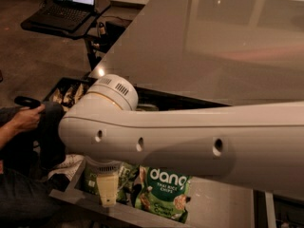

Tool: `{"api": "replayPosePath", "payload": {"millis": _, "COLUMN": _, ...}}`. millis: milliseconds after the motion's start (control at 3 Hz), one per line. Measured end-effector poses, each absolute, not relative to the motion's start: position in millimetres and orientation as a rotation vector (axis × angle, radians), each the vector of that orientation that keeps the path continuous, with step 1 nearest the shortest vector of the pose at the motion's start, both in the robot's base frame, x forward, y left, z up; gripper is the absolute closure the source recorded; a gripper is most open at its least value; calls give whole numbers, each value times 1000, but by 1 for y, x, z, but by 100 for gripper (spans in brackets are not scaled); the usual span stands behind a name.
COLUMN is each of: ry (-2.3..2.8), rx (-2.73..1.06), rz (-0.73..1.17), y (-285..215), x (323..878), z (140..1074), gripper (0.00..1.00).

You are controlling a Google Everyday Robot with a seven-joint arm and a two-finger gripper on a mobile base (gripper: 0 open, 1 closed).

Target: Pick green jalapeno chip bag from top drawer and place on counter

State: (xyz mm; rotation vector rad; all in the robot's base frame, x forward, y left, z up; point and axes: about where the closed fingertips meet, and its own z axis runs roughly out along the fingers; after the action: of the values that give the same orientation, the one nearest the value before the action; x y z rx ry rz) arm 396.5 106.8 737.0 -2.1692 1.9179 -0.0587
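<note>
The top drawer (pixel 228 208) is pulled out below the counter (pixel 213 46), which is glossy grey-brown. My white arm crosses the view from the right. My gripper (pixel 108 193) points down into the drawer's left front corner. It is right over a darker green crinkly bag (pixel 127 174), probably the jalapeno chip bag. The gripper and arm hide most of that bag, and little of its lettering shows. A brighter green "dang" bag (pixel 164 191) lies just to the right of the gripper.
A person sits at the left, with a hand (pixel 26 118) holding a black device close to the drawer. A dark bin of snacks (pixel 71 93) lies behind the arm. A laptop on a small black table (pixel 66 13) stands at the back left.
</note>
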Motion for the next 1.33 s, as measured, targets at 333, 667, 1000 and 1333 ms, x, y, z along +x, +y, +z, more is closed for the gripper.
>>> {"api": "replayPosePath", "payload": {"millis": 333, "ry": 1911, "rx": -2201, "rz": -89, "y": 110, "x": 417, "z": 726, "gripper": 0}}
{"api": "replayPosePath", "payload": {"millis": 667, "ry": 1926, "rx": -2230, "rz": -96, "y": 109, "x": 431, "z": 708, "gripper": 0}}
{"api": "replayPosePath", "payload": {"millis": 1000, "ry": 1928, "rx": -2259, "rz": -122, "y": 109, "x": 433, "z": 692, "gripper": 18}}
{"api": "replayPosePath", "payload": {"millis": 1333, "ry": 1927, "rx": -2260, "rz": -124, "y": 109, "x": 433, "z": 692, "gripper": 41}}
